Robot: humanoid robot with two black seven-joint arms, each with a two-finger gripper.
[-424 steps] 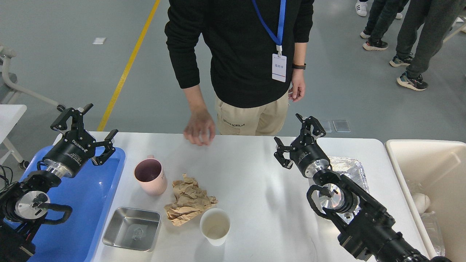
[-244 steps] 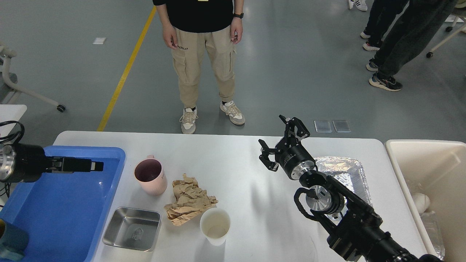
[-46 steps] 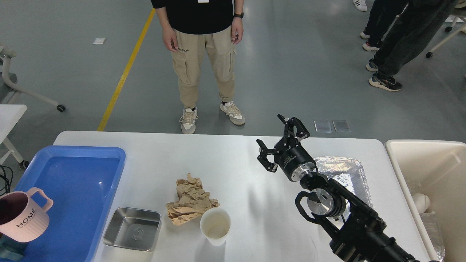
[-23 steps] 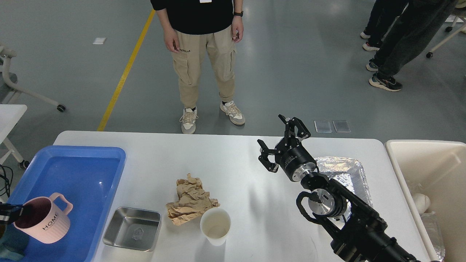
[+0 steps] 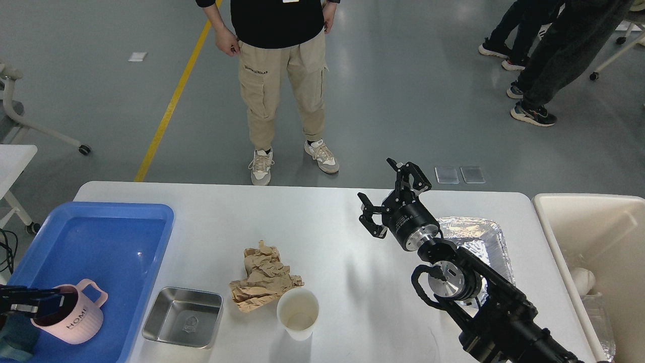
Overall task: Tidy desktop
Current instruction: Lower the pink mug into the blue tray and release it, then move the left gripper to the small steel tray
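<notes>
The white desktop (image 5: 327, 227) holds a crumpled brown paper (image 5: 264, 277), a white paper cup (image 5: 298, 312), a square steel dish (image 5: 184, 317) and a foil tray (image 5: 476, 234). A pink mug marked HOME (image 5: 75, 320) stands upright in the near left corner of the blue tray (image 5: 111, 237). My left gripper (image 5: 38, 300) comes in from the left edge, its fingers partly open at the mug's rim. My right gripper (image 5: 392, 196) is open and empty, raised above the desktop just left of the foil tray.
A cream bin (image 5: 594, 222) with some waste in it stands at the desktop's right end. A person (image 5: 279, 75) stands on the floor beyond the far edge. More people stand at the back right.
</notes>
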